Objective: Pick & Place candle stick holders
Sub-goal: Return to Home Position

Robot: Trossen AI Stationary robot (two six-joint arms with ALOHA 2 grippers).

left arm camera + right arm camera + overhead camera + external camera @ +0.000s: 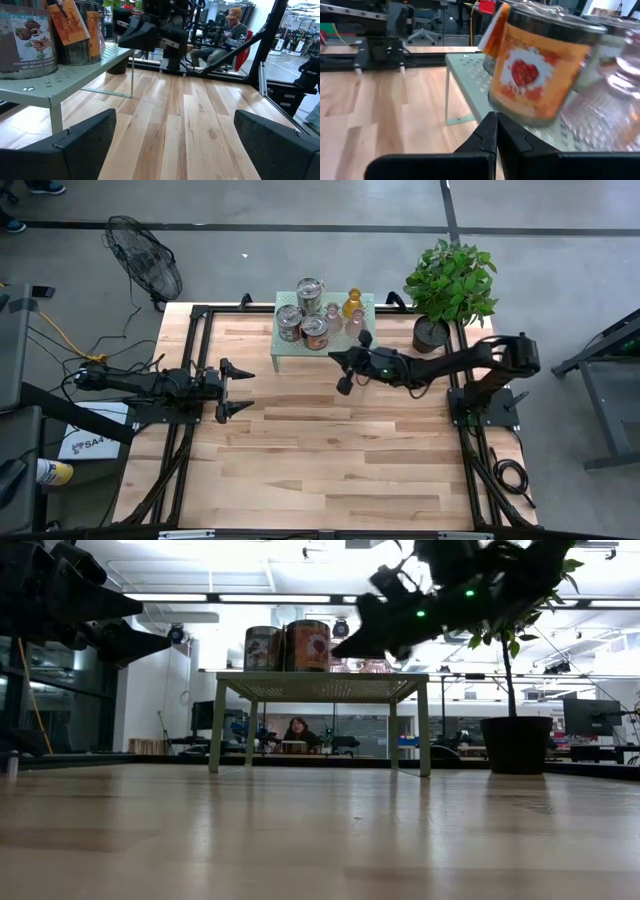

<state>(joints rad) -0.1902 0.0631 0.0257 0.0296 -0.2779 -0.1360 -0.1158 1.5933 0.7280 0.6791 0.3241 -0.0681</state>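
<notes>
Three silver cup-shaped holders point(311, 290) point(290, 322) point(316, 331), two pinkish glass holders point(333, 315) point(354, 328) and an amber glass holder point(352, 304) stand by their bases on the mint-green stand point(285, 358) at the table's far middle. My right gripper point(335, 357) is shut and empty, just off the stand's near edge. It faces the orange-labelled silver holder point(540, 70). My left gripper point(238, 388) is open and empty at the table's left, left of the stand.
A green plant in a black pot point(450, 285) stands at the far right corner, beside the stand. A fan point(145, 260) stands on the floor beyond the far left corner. People sit in the room behind point(227, 35). Bare wood point(330, 460) lies toward the near edge.
</notes>
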